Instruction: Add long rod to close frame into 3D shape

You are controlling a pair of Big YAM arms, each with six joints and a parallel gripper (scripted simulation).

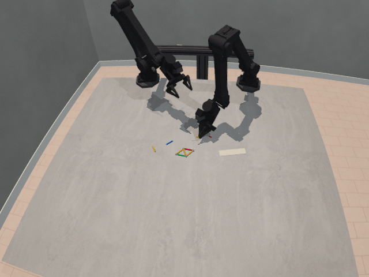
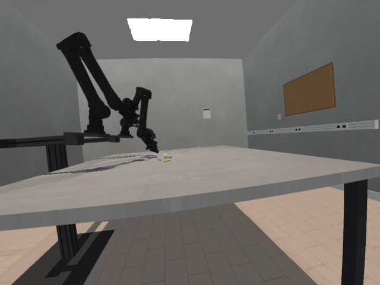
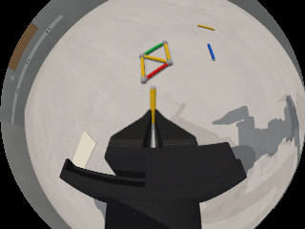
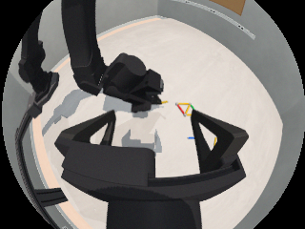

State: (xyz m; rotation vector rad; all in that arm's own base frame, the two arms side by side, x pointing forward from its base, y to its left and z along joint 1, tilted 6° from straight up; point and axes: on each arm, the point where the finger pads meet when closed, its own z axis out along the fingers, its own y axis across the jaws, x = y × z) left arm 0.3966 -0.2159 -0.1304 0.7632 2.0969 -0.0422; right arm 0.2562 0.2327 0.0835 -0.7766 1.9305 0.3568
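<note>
The frame [image 1: 184, 152] lies on the table: a small four-sided loop of green, red and yellow rods with a yellow diagonal, joined by steel balls. It also shows in the left wrist view [image 3: 156, 61] and the right wrist view [image 4: 185, 109]. My left gripper [image 1: 204, 132] is shut on a long yellow rod [image 3: 152, 103], whose free end points toward the frame from just behind it, low over the table. My right gripper [image 1: 179, 85] is open and empty, raised near its base, far from the frame.
A loose blue rod [image 1: 169, 142] and a loose yellow rod [image 1: 153, 149] lie left of the frame. A short red rod [image 1: 210, 136] lies beside the left gripper. A cream strip [image 1: 232, 152] lies right of the frame.
</note>
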